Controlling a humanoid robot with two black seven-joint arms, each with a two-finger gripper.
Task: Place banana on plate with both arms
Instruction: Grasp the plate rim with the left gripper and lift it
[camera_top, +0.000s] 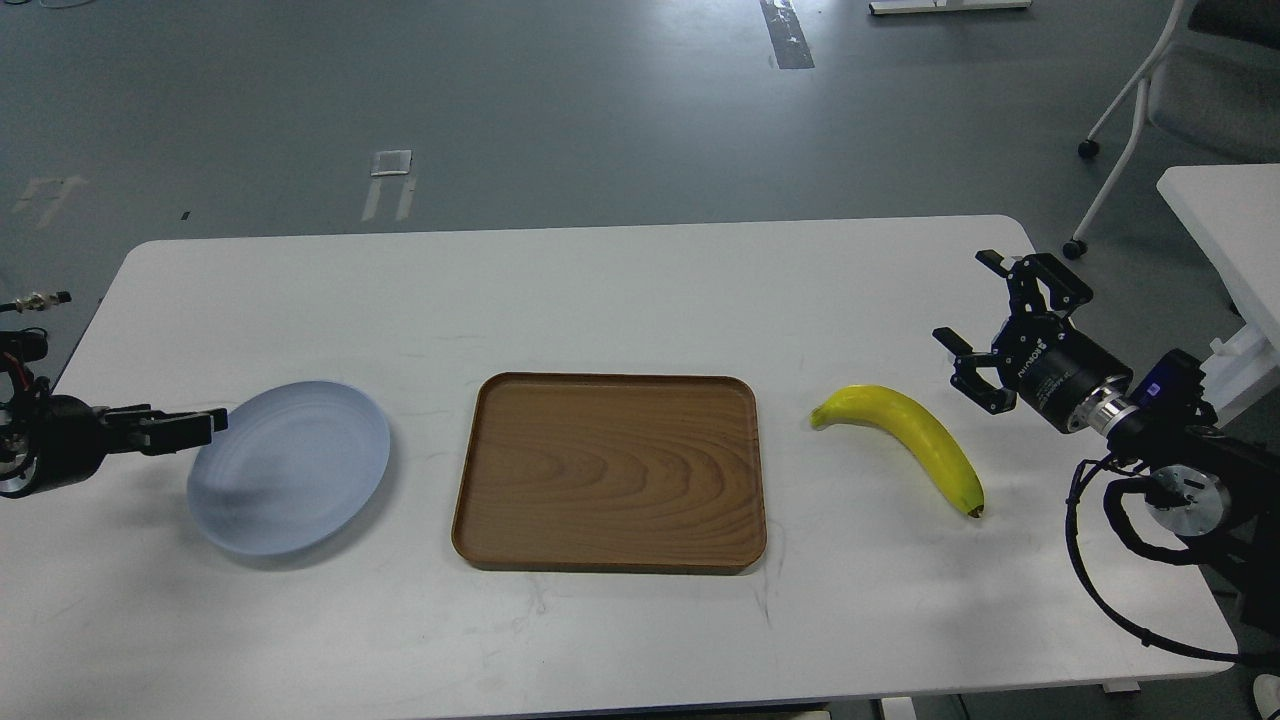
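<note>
The yellow banana (912, 440) lies on the white table at the right, greenish stem end toward the tray. My right gripper (963, 298) is open and empty, just right of and beyond the banana's stem half, apart from it. The pale blue-grey plate (290, 466) lies at the left. My left gripper (205, 425) is low at the plate's left rim, pointing right. It is seen edge-on, so its fingers cannot be told apart. I cannot tell if it touches the rim.
A brown wood-grain tray (610, 470) lies in the middle between plate and banana. The white table (620, 290) has a rounded far edge. A chair (1170, 90) and a second white table (1225, 220) stand at the far right.
</note>
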